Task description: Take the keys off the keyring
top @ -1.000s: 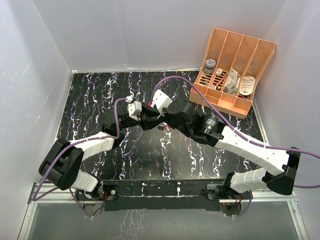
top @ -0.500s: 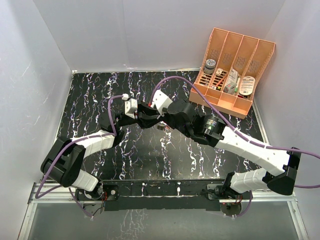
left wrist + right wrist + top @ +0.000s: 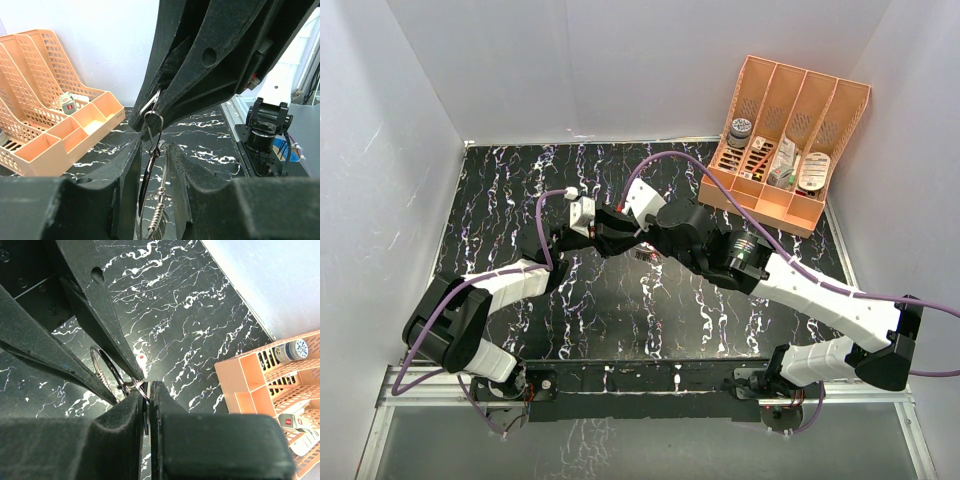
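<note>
**Two grippers nose to nose over the middle of the table**

Both arms reach in from the near edge and meet a little beyond the centre of the black marbled table (image 3: pixel 520 200). From where I stand they form a low arch, with their purple cables (image 3: pixel 545 225) looping up over it.

The right gripper (image 3: pixel 146 388) has its fingers pressed together, with a small wire loop at the top of the keyring (image 3: pixel 151 150) pinched between them. The ring hangs down from that pinch into the narrow gap of the left gripper (image 3: pixel 152 148). Its two fingers stand one on either side of the wire. I cannot tell whether they actually press on it or only flank it.

The keys (image 3: pixel 643 255) show from above as a small silvery bunch just below the meeting point, towards the near side. They are too small to count.

Bare tabletop stretches away to the left and towards the near edge. The orange organiser (image 3: pixel 785 130) is propped in the far right corner, well apart from the grippers. The right arm's elbow is off to the right, towards the near edge. White walls (image 3: pixel 380 180) close off the left, far and right sides, right at the table's edges.
</note>
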